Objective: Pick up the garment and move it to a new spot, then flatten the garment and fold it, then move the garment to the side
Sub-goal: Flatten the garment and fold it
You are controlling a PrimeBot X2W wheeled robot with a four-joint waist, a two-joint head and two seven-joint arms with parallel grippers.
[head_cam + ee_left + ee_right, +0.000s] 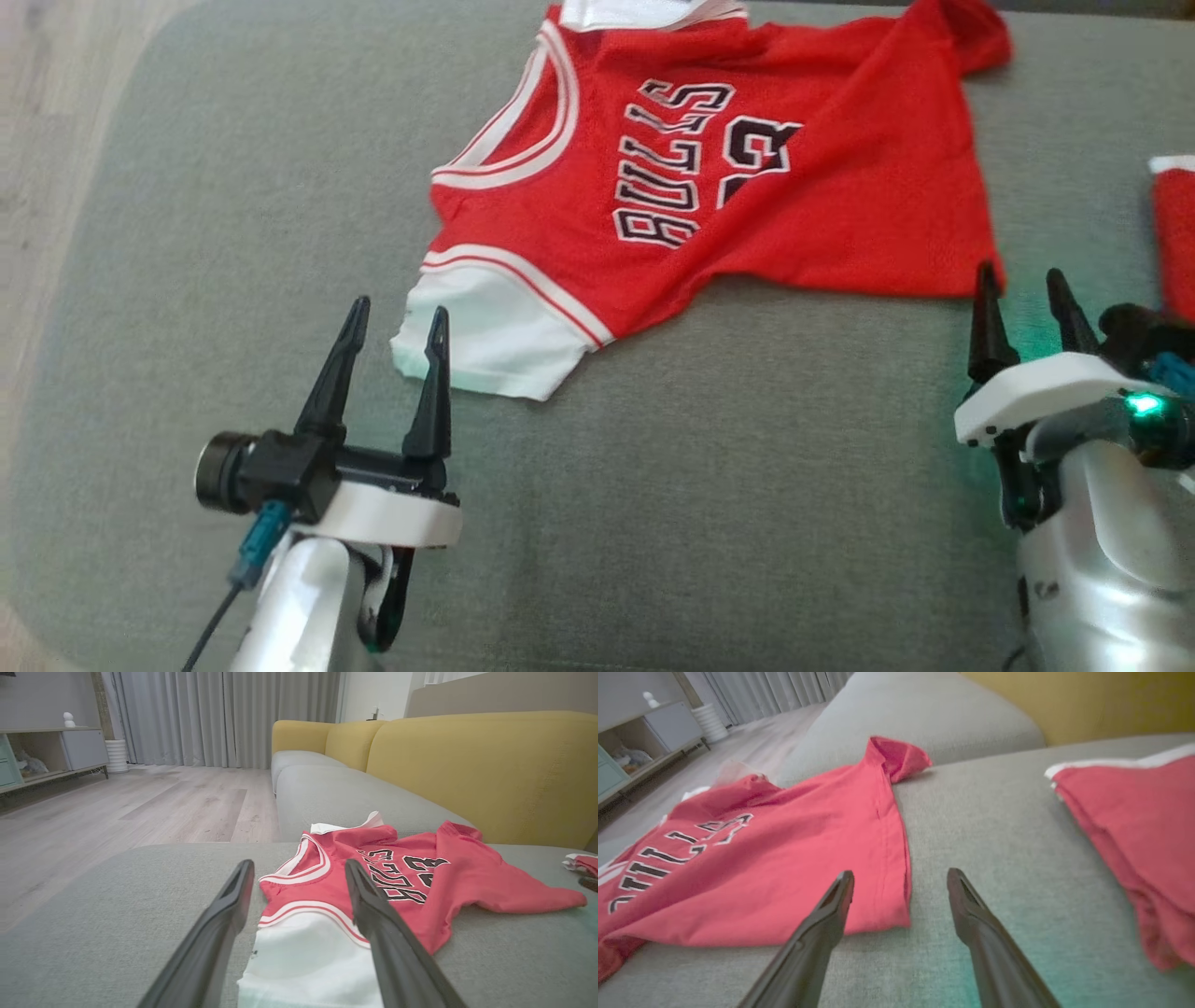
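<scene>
- Left jaws are spread wide with nothing in them. The jersey (840, 187) has its white end (476, 345) right at their tips, lying between the two fingers in the left wrist view. Can't tell if it's touching.
- Right jaws are spread wide too, also empty. The jersey's red corner (896, 905) sits just ahead of them, more toward the left-hand finger.
- The jersey lies print-up on the grey sofa seat (233, 280), stretching from one set of jaws to the other.
- A second red cloth (1178, 233) lies off to the right jaws' outer side, apart from the jersey.
</scene>
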